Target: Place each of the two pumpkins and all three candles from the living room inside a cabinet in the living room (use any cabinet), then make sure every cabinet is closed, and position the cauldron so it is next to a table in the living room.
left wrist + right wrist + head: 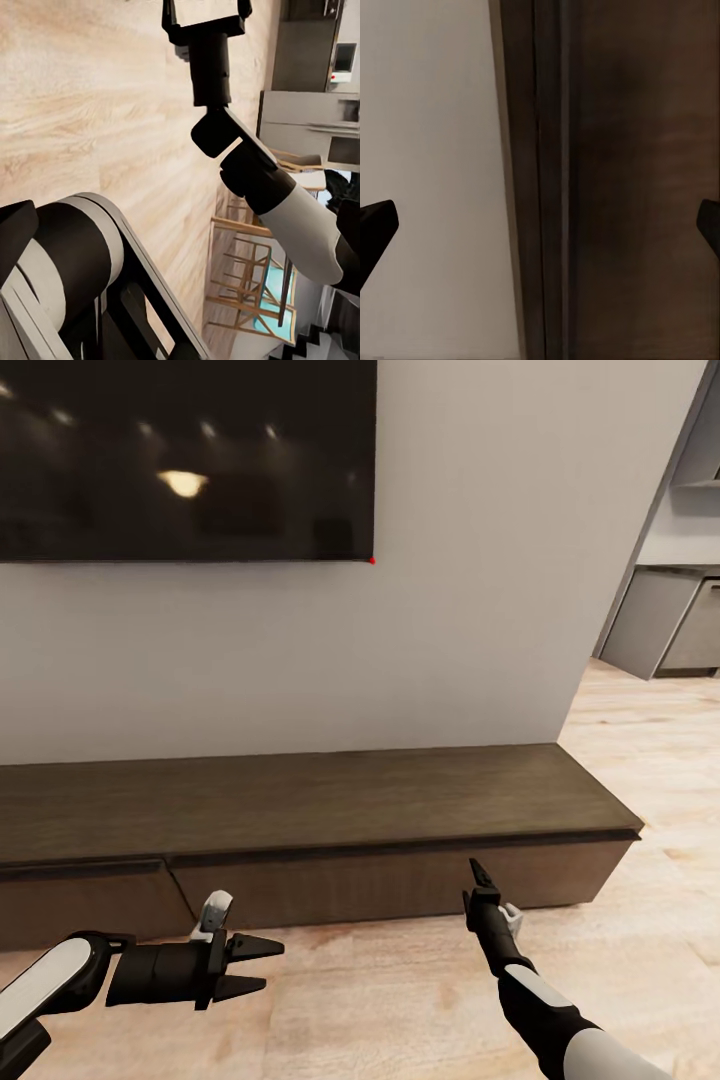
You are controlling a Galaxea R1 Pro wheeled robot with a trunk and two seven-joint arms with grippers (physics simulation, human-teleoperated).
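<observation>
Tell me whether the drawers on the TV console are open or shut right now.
Shut. In the head view, the cabinet has both visible drawer fronts flush under its top, with no pale interior showing. Its far left end is out of frame.

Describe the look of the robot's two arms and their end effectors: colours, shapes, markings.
Both arms have glossy white shells over the forearms, giving way to black, cylindrical wrist sections. The left end effector is black, with two tapered, pointed fingers on a flat black plate and a small white-grey bracket above it. The right end effector is the same black, narrowing to a point, with a small white clip beside the wrist. No cables or markings are visible.
</observation>
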